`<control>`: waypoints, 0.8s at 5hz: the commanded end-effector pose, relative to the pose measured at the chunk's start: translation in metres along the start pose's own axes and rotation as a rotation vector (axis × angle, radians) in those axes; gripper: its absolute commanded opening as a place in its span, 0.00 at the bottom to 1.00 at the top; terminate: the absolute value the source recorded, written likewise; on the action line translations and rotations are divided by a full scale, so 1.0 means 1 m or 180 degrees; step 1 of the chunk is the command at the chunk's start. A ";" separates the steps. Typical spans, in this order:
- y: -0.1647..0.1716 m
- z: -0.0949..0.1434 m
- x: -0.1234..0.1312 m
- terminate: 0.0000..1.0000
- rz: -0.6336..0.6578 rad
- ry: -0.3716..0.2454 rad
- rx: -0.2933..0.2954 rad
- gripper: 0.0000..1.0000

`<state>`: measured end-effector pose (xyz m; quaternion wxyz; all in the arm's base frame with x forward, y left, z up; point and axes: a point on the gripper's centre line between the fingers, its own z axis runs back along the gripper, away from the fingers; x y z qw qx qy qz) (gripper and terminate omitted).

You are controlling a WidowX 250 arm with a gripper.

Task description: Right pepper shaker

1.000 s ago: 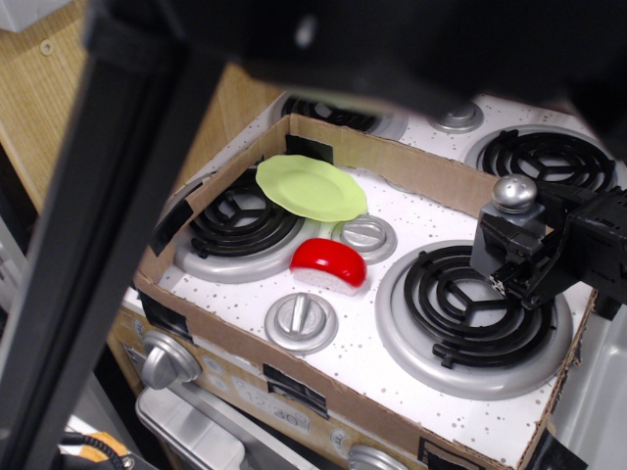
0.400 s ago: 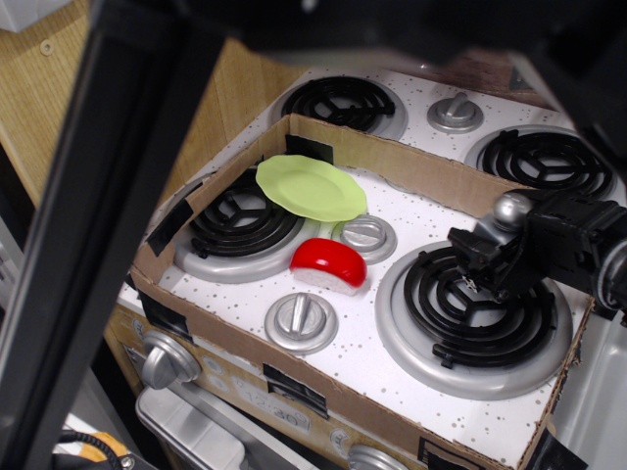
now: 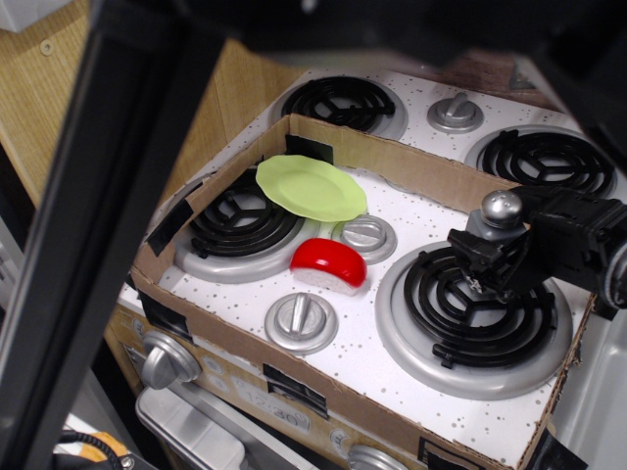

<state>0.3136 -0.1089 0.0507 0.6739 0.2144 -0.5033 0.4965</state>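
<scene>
The pepper shaker (image 3: 498, 212) shows its shiny rounded silver cap and a bit of grey body, standing nearly upright. My black gripper (image 3: 487, 257) comes in from the right and is shut on the shaker, holding it over the right black coil burner (image 3: 465, 311). The lower part of the shaker is hidden between the fingers, so I cannot tell whether its base touches the burner.
A cardboard frame (image 3: 323, 384) surrounds the white speckled stove top. Inside it are a left coil burner (image 3: 235, 225), a light green plate (image 3: 311, 187), a red toy item (image 3: 329, 263) and two silver knobs (image 3: 301, 321). A dark out-of-focus bar (image 3: 98, 225) crosses the left foreground.
My gripper with the shaker moved left and slightly down over the right burner, then the shaker's cap came more upright. The other things have not moved.
</scene>
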 end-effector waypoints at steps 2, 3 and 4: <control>-0.016 0.032 0.034 0.00 0.0187 0.0196 0.0254 1.00; -0.019 0.037 0.046 0.00 0.0205 0.0069 0.0301 1.00; -0.020 0.041 0.062 1.00 0.0206 0.0065 0.0393 1.00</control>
